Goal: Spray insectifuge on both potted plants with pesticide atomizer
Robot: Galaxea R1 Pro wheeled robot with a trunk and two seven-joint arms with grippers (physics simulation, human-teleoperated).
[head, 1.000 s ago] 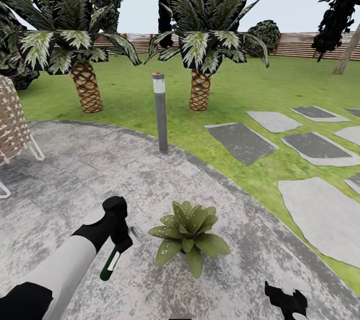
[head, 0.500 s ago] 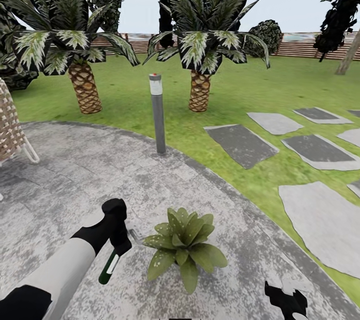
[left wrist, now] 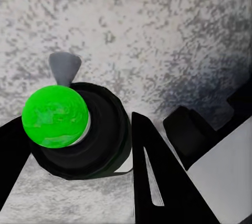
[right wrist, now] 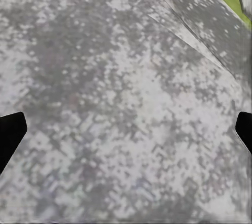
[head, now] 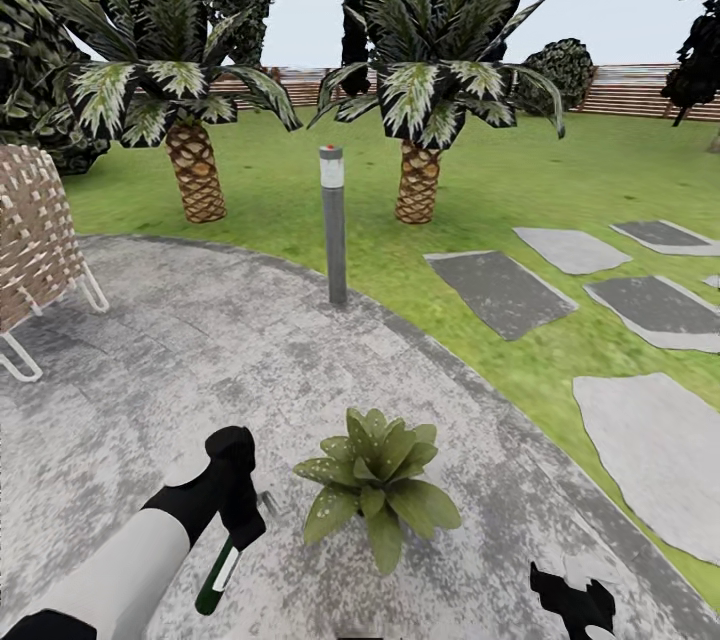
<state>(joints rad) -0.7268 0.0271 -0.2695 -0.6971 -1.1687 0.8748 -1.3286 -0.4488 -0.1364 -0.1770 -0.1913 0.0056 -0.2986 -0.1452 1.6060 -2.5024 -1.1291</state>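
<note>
One plant point(head: 378, 485) sits just beside the left pincer point(head: 243, 518), clamped on the atomizer point(head: 217, 575), whose nozzle probably points down; spray could hit patio point(head: 150, 370). Right pincer point(head: 572, 605) wide.

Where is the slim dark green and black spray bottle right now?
Head view, lower left: the slim green-and-black bottle hangs from the left gripper above grey patio, beside the speckled-leaf potted plant.

Round grey stone patio point(head: 150, 360) bordered by lawn point(head: 500, 180). Grey lamp post point(head: 333, 223) at patio edge. Two palms point(head: 420, 70) behind, stepping stones point(head: 500, 290) right, slat fence point(head: 640, 88) beyond. Wicker chair point(head: 35, 245) left. Pale sky.
</note>
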